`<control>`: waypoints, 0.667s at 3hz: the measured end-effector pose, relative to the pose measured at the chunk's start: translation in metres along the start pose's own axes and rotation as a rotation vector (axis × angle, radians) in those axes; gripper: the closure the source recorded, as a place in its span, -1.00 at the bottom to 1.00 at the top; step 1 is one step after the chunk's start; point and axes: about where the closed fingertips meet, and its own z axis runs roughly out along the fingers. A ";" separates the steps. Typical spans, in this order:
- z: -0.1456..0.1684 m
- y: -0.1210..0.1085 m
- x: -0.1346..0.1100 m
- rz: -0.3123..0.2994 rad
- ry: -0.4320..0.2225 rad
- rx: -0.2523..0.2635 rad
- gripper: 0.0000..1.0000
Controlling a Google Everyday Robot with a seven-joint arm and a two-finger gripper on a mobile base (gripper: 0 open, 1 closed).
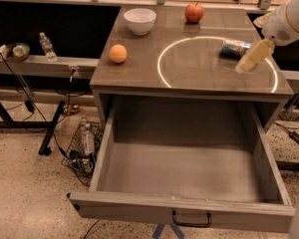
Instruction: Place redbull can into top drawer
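Redbull can (232, 49) lies on its side on the bench (139, 71), toward the right end of the top and inside a bright ring of light (162, 66) drawn on the surface. My end effector (250, 59) hangs just beside the can on its right, overlapping its right end in this view; I cannot tell whether it touches the can, but the gripper is open. My white arm (289, 16) rises from it to the upper right, past the can. Beyond the can, toward the back edge, stands a red apple (194, 12). Farther left of the can at the back sits a white bowl (140, 20), and well apart from the can on the left is an orange (118, 54). Below the can, at the front, the top drawer (182, 209) stands pulled out, its grey inside showing and its black handle (191, 221) centred on the front panel.
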 end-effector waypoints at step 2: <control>0.038 -0.071 -0.006 0.113 -0.050 0.146 -1.00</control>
